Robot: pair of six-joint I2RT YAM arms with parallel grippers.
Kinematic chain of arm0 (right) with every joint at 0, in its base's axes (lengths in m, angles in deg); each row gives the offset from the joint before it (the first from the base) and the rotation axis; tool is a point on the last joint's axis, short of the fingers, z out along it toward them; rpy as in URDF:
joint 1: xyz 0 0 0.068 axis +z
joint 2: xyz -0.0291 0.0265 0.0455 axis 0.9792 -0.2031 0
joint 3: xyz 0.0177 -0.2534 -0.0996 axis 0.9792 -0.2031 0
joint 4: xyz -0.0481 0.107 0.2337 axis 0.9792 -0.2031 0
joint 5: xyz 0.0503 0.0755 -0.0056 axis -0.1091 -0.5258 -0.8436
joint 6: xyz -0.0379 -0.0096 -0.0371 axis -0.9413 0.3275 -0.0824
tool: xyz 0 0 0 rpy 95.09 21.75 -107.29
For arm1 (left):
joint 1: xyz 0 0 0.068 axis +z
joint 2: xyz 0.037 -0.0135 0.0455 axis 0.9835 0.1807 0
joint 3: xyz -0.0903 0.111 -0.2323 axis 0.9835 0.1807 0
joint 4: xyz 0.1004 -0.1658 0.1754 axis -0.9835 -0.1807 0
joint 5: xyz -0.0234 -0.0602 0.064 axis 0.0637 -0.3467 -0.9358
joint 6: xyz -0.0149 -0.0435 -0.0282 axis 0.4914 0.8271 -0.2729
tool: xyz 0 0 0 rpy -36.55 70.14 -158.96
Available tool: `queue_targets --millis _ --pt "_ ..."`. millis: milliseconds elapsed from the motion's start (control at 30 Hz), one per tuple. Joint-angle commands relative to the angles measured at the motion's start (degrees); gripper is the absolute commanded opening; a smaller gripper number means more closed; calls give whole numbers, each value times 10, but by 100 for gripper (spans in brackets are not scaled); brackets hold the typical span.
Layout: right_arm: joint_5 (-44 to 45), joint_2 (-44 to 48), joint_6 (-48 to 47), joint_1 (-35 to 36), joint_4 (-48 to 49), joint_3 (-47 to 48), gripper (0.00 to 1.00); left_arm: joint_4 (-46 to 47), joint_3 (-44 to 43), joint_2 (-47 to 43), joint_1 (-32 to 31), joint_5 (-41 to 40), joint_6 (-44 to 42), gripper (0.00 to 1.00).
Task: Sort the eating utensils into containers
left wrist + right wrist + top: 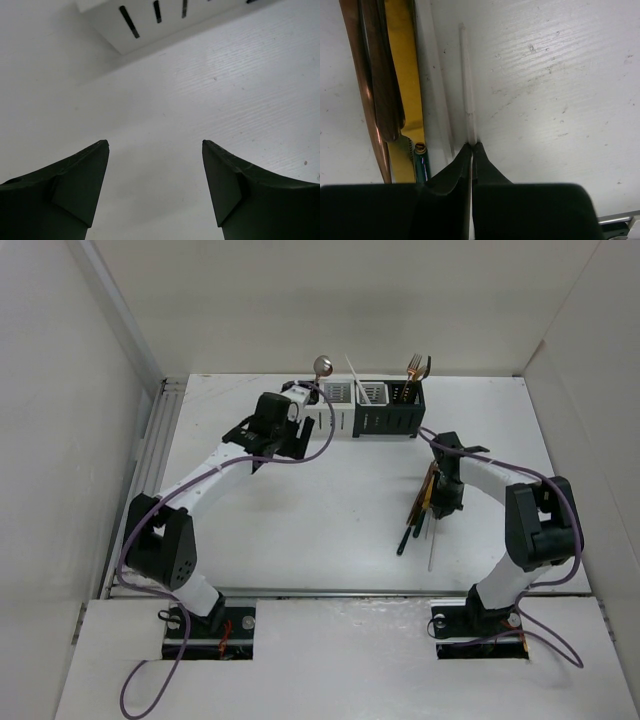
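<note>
Chopstick (466, 75) pinched by right end effector (471, 146), arm bent low — left end effector (155, 145) wide.

Containers (370, 408) stand in a row at the far side of the worktop (300, 530). Right claw (438, 506) covers loose utensils (408, 535) and a white chopstick (432, 545).

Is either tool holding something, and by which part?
Right tool pinches a white chopstick on its shaft, away from the visible tip. Left tool is open, empty.

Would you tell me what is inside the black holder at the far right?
A copper fork and a dark utensil rise from the black holder. Its walls hide their lower ends and anything shorter inside.
</note>
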Motion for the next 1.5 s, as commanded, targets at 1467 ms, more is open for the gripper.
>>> queue_targets --millis 1467 --pt "181 -278 -249 182 444 530 0 -38 -54 11 80 -42 12 73"
